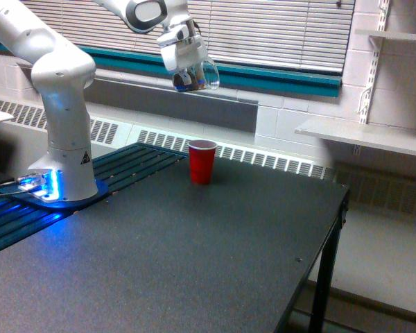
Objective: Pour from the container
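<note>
Hand [189, 72] clamped on the clear container [197, 75], tilted high above the red cup [202, 161] near the surface's [194, 257] far edge, presumably for pouring.

From my station I count one robot arm [59, 83] at the frame's left, with one hand [184, 66] near the top centre. Two cups in all: one clear container [200, 76] up in that hand and one red cup [202, 161] mid-frame. One dark counter [194, 263]. Two wall shelves [364, 135] at right.
</note>
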`<state>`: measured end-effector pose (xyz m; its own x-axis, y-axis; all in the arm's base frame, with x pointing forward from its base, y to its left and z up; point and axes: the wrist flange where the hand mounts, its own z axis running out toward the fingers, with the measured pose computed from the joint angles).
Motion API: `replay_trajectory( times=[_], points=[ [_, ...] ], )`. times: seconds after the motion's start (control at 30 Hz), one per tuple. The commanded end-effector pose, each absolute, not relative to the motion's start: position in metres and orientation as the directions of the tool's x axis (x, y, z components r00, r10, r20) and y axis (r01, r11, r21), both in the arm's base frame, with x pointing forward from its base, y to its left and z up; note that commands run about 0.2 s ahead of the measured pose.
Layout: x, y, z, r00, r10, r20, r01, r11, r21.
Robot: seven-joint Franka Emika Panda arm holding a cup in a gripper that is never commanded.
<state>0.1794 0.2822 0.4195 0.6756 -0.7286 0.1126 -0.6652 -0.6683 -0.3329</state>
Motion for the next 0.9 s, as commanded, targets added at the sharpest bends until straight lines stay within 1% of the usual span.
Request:
replay_trajectory(
  times=[0.03, 0.5, 0.9],
  points=[
    [0.17, 0.283, 0.41, 0.635, -0.77, 0.068, -0.718, -0.62, -0.316],
    [0.162, 0.281, 0.385, 0.6, -0.8, 0.007, -0.771, -0.58, -0.264],
    [0.165, 0.275, 0.367, 0.585, -0.81, -0.029, -0.793, -0.564, -0.232]
  ],
)
